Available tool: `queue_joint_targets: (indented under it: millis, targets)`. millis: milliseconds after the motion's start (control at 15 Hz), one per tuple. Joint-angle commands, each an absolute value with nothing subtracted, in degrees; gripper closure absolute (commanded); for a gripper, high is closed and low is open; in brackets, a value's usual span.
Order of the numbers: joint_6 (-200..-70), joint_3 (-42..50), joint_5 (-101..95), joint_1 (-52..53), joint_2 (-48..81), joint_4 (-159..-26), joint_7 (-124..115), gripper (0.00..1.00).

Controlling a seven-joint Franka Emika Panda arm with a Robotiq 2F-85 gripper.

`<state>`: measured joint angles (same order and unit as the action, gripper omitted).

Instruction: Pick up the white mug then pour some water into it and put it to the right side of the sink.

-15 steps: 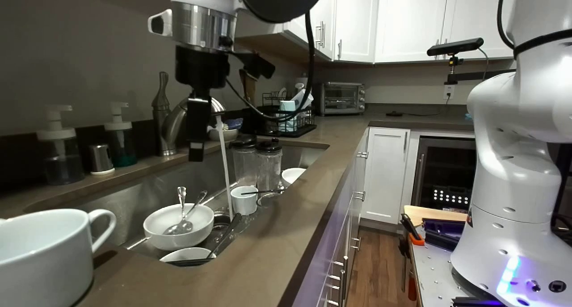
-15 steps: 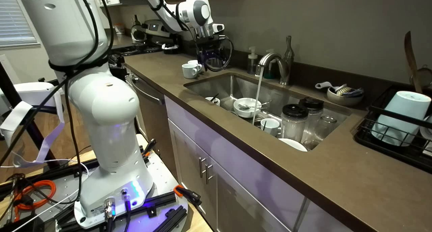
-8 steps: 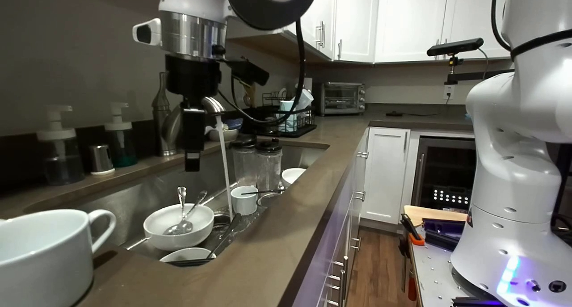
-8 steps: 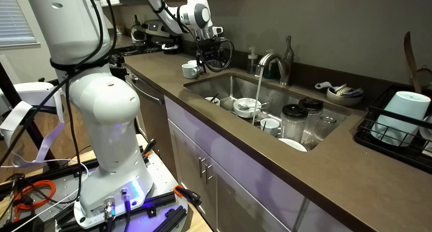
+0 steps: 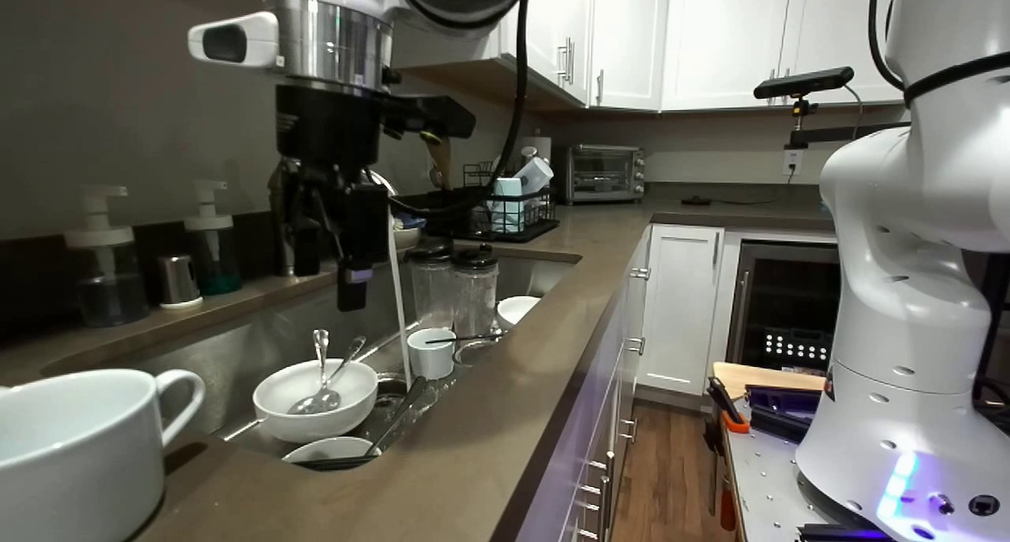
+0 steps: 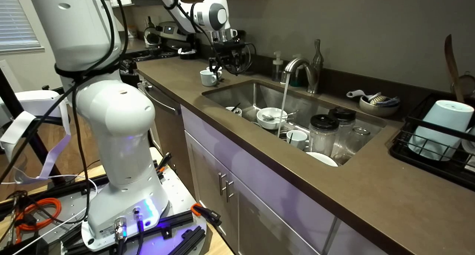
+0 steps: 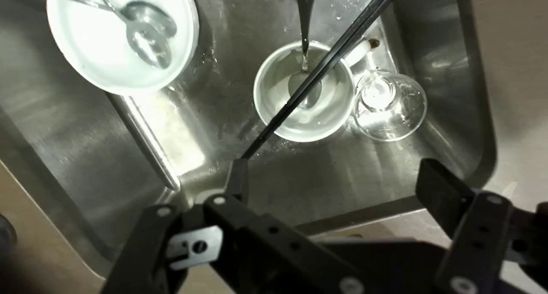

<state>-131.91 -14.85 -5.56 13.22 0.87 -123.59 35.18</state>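
Hard white glare in the sink (image 7: 224,110)

We identify the white mug (image 5: 79,455) as glossy, smooth ceramic. On the sink (image 6: 269,95) we observe reflective metal; on the faucet (image 6: 312,80), satin metal; on the spoons (image 7: 147,46), polished metal; on the gripper (image 7: 339,182), a mostly matt finish; on the floor (image 5: 669,479), visible wood grain.

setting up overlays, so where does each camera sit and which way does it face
Wrist view: above the gripper, which shows open, looking down into the sink.
Exterior view: just behind a white mug, looking along the sink; arm, gripper show.
Exterior view: near the dish rack, looking back across the sink; arm, gripper show.
Both exterior views share sink and faucet.
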Motion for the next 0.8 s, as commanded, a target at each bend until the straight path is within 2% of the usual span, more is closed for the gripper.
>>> queue_joint_targets:
  millis: [0, 467, 533, 600, 667, 733]
  targets:
    - [-128.9, -15.29, -2.18, 13.88, 4.02, -118.97, 47.15, 0.0]
    - [-123.08, -17.87, -5.57, 15.83, 14.38, -108.84, 55.61, 0.0]
    - [-122.21, -18.07, -6.11, 16.13, 15.94, -107.24, 56.0, 0.02]
    - [-121.34, -18.2, -6.89, 16.54, 17.21, -105.73, 55.83, 0.09]
    - [-120.53, -18.31, -7.6, 16.87, 18.12, -104.59, 55.84, 0.0]
    - [-119.91, -18.34, -8.3, 17.14, 19.06, -103.4, 55.7, 0.03]
